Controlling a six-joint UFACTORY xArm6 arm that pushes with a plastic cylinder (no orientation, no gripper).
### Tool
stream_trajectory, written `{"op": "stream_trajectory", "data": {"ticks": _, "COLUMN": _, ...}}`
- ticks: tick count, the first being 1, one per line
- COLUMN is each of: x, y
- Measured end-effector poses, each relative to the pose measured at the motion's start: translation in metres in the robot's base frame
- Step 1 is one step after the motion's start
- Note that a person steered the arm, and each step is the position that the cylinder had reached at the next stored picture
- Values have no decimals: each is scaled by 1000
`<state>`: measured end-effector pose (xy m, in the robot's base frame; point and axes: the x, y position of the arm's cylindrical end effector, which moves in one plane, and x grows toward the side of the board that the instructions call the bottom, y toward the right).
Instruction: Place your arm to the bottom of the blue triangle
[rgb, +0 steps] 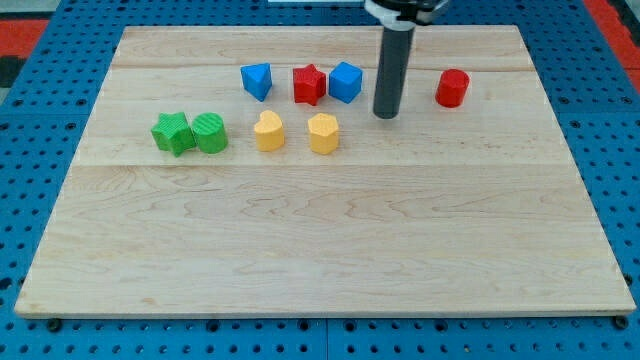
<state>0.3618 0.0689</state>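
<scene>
The blue triangle (257, 80) lies near the view's top, left of centre, on the wooden board (320, 250). My tip (386, 114) touches the board well to the right of it, beyond the red star (309, 84) and the blue cube (345, 81). The tip stands just right of the blue cube and touches no block. The rod rises straight up out of the view's top.
A red cylinder (452, 88) sits right of the tip. Two yellow blocks (268, 131) (322, 132) lie below the blue triangle and red star. A green star (172, 132) and a green cylinder (210, 132) sit at the left. Blue pegboard surrounds the board.
</scene>
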Motion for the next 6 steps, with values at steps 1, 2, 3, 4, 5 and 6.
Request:
{"op": "stream_trajectory", "data": {"ticks": 1, "x": -4, "y": -38}}
{"op": "stream_trajectory", "data": {"ticks": 2, "x": 0, "y": -79}}
{"op": "stream_trajectory", "data": {"ticks": 3, "x": -5, "y": -116}}
{"op": "stream_trajectory", "data": {"ticks": 4, "x": -12, "y": -144}}
{"op": "stream_trajectory", "data": {"ticks": 5, "x": -17, "y": -187}}
{"op": "stream_trajectory", "data": {"ticks": 6, "x": 13, "y": -188}}
